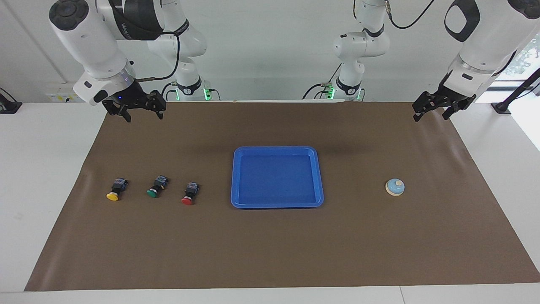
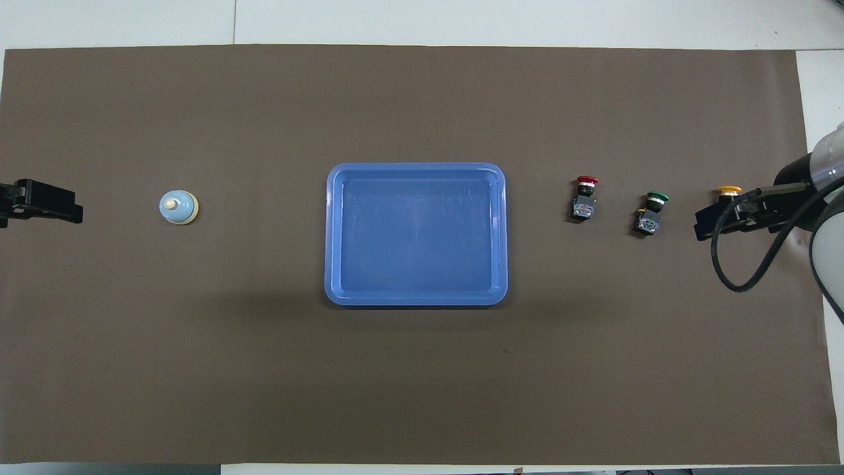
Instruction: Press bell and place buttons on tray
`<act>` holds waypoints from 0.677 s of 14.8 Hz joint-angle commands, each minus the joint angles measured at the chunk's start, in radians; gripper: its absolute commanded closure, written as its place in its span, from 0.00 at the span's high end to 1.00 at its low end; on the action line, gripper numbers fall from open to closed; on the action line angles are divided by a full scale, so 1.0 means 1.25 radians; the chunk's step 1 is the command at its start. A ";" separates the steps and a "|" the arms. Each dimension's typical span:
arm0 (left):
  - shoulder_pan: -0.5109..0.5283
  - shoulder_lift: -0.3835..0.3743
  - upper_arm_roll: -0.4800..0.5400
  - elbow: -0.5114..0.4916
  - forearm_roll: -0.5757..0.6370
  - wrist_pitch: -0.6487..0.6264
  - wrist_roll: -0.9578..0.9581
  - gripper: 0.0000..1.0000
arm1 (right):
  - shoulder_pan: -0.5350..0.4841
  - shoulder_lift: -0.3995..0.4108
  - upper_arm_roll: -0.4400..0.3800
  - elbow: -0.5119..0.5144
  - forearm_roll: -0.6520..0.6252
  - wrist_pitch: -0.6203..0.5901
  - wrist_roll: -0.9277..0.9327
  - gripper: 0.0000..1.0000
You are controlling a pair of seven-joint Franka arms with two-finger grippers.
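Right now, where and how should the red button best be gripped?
Probably grip the red button from above, across the two flanks of its black blocky body. It lies on its side, cap pointing away from the robots, apart from the green button and the tray.

Blue tray point(image 1: 277, 204) mid-mat — empty; 3 buttons point(image 1: 155, 188) in row, right-arm end; bell point(image 1: 395, 187) left-arm end.

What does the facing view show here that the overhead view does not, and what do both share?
Only the facing view: much of both arms, with the left claw and the right claw raised and open over the mat's edge nearest the robots, holding nothing.
Only the overhead view: nothing extra; the right claw partly covers the yellow button.
Both: the empty tray, the bell toward the left arm's end, and the red button and green button toward the right arm's end.
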 commanded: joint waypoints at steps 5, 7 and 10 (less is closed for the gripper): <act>-0.010 0.007 0.002 0.010 -0.010 -0.050 -0.005 1.00 | -0.009 -0.017 0.004 -0.004 0.010 -0.008 -0.020 1.00; -0.010 0.007 0.002 0.010 -0.010 -0.050 -0.003 1.00 | -0.009 -0.023 0.004 -0.006 0.006 -0.002 -0.019 1.00; -0.011 0.003 0.002 0.005 -0.010 -0.050 -0.002 1.00 | -0.007 -0.025 0.005 -0.012 0.006 0.004 -0.020 1.00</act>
